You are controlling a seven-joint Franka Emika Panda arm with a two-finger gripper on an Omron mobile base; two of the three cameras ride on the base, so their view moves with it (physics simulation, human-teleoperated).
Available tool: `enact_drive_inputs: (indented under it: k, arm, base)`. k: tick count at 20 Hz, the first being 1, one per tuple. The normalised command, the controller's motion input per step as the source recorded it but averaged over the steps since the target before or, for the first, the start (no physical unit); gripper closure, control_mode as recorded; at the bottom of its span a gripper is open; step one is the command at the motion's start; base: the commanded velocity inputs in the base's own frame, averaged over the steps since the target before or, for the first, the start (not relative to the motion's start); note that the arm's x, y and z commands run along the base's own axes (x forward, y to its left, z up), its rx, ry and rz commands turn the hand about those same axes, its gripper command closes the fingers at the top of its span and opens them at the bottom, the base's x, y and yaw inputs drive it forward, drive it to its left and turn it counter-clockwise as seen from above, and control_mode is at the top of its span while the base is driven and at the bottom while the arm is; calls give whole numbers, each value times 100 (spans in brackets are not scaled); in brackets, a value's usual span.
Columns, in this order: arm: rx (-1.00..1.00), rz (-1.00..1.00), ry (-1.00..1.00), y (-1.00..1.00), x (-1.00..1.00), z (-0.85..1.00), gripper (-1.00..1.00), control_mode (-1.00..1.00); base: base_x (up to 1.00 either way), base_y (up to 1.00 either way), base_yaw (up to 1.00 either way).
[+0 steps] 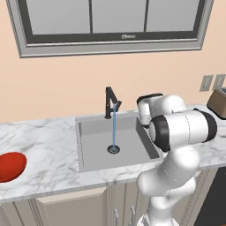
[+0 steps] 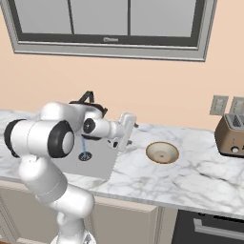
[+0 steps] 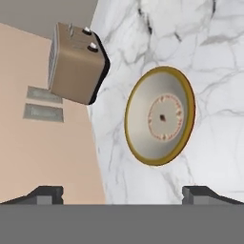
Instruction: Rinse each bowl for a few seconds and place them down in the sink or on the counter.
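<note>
A beige bowl [image 2: 162, 152] with a brownish rim sits upright on the white marble counter [image 2: 190, 176], just right of the sink [image 2: 97, 164]. My gripper [image 2: 129, 129] hovers above the sink's right edge, left of this bowl and pointing toward it. In the hand view the beige bowl [image 3: 160, 116] lies ahead, apart from the gripper [image 3: 126, 195], whose fingertips [image 3: 47, 194] stand wide open with nothing between them. A glossy red bowl [image 1: 11, 166] rests on the counter [image 1: 48, 172] far left of the sink [image 1: 95, 150]. Water runs from the black faucet [image 1: 110, 102] onto the drain [image 1: 113, 149].
A bronze toaster [image 2: 231, 135] stands on the counter at the far right, beyond the beige bowl, below wall outlets [image 2: 219, 105]. A window [image 2: 109, 24] spans the wall behind. My own arm [image 1: 181, 132] covers the sink's right side.
</note>
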Motion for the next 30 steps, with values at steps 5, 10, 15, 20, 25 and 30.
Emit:
enact_drive_inputs:
  k: [5, 10, 15, 20, 25, 30]
  arm:
    - [0, -10, 2, -12, 3, -16, -100, -100]
    - [2, -5, 2, -16, 0, -20, -100, -100]
    - [0, -3, 0, -4, 4, -26, -100, -100]
    - [0, -2, 0, -7, 1, -25, -100, -100]
    - [0, -2, 0, -6, 0, -26, -100, -100]
    - [0, -2, -1, -9, 2, -26, -100, -100]
  base:
    - [0, 0, 0]
    - [0, 0, 0]
    - [0, 0, 0]
    - [0, 0, 0]
    - [0, 0, 0]
    - [0, 0, 0]
